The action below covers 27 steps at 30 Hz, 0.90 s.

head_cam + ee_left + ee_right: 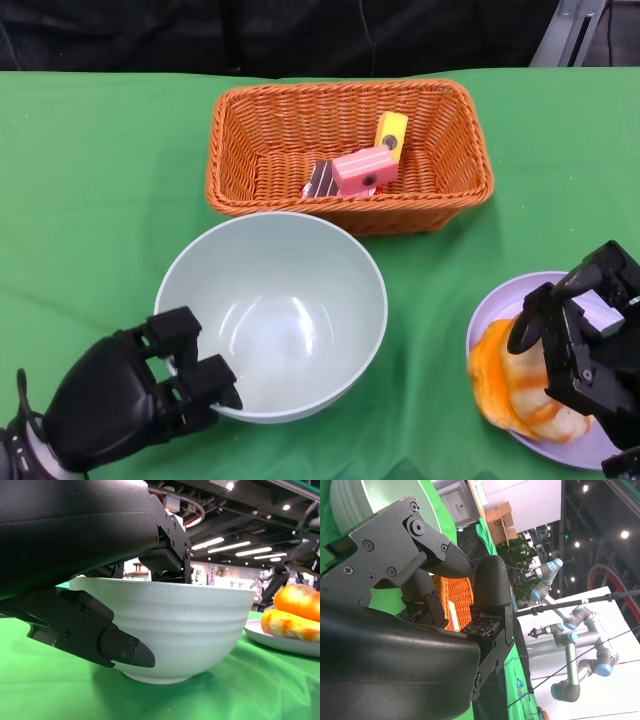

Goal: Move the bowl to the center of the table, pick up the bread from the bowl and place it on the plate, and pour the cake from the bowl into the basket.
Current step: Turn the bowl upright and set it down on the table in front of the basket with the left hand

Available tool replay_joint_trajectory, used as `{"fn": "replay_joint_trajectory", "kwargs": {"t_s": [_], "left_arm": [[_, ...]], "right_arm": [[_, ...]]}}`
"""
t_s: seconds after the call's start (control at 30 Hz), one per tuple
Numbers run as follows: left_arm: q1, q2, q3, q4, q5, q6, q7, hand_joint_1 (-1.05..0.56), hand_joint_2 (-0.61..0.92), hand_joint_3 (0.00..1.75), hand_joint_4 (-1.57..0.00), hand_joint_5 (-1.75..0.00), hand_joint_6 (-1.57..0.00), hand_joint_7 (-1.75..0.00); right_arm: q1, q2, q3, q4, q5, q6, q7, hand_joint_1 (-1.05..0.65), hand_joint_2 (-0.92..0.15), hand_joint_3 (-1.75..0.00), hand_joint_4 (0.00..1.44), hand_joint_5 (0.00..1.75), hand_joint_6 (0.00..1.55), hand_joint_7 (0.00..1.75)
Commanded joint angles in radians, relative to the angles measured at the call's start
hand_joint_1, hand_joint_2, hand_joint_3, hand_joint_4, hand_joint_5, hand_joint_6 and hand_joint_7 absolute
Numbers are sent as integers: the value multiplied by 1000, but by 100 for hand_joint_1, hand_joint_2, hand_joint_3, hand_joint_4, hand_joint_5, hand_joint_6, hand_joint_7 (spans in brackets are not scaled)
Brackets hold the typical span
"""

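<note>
The pale green bowl (270, 300) stands empty on the green cloth at the table's middle. My left hand (135, 392) grips its near-left rim: fingers hook over the edge and the thumb (120, 650) lies against the outer wall of the bowl (195, 625). The orange bread (510, 385) lies on the lilac plate (500, 305) at the right. My right hand (590, 340) hovers high over the plate with the bread, fingers closed, with nothing between them in the right wrist view. The pink, yellow and brown cake pieces (362, 165) lie in the wicker basket (250, 150).
The basket stands directly behind the bowl, almost touching its far rim. The plate (280, 642) with the bread (295, 607) sits a short gap to the bowl's right. Bare green cloth stretches to the left of bowl and basket.
</note>
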Motion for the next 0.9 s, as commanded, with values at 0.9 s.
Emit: {"fn": "replay_joint_trajectory", "kwargs": {"t_s": [0.9], "left_arm": [[-2, -30, -146, 69, -24, 55, 98, -19, 92, 14, -64, -134, -64, -98]], "right_arm": [[3, -6, -8, 15, -5, -7, -5, -20, -46, -127, 77, 175, 58, 158]]}}
